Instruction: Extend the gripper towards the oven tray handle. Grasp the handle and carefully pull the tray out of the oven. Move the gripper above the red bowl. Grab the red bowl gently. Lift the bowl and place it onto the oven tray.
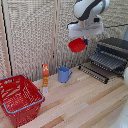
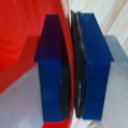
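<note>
1. Between the jaws, in the wrist view, sits the thin rim of the red bowl (image 2: 30, 45); the two blue fingers (image 2: 52, 70) press on it from either side, so the gripper (image 2: 71, 75) is clamped on the bowl's edge.

2. Just below the jaws, in the exterior view, the red bowl (image 1: 77, 45) hangs from the gripper (image 1: 83, 36), tilted and clear of the table (image 1: 85, 100). It touches nothing but the fingers.

3. Below and to the exterior view's right of the jaws, the tray (image 1: 106, 61) lies drawn out of the oven (image 1: 114, 50), its bars resting over the lowered door. The thin handle bar (image 1: 92, 71) along the front is hard to separate from the door edge at this size.

4. Judged from this, the pulling of the tray looks done, and so do the grasp and lift of the bowl. What is left is to carry the bowl across over the tray, lower it, and let go.

5. The bowl is near the tray but not yet above it; it hangs short of the tray's front end, well above it.

6. Further out from the jaws, on the table, stand a blue mug (image 1: 64, 74), an orange carton (image 1: 45, 76) and a large red basket (image 1: 19, 98), all well apart from the bowl's likely path.
</note>
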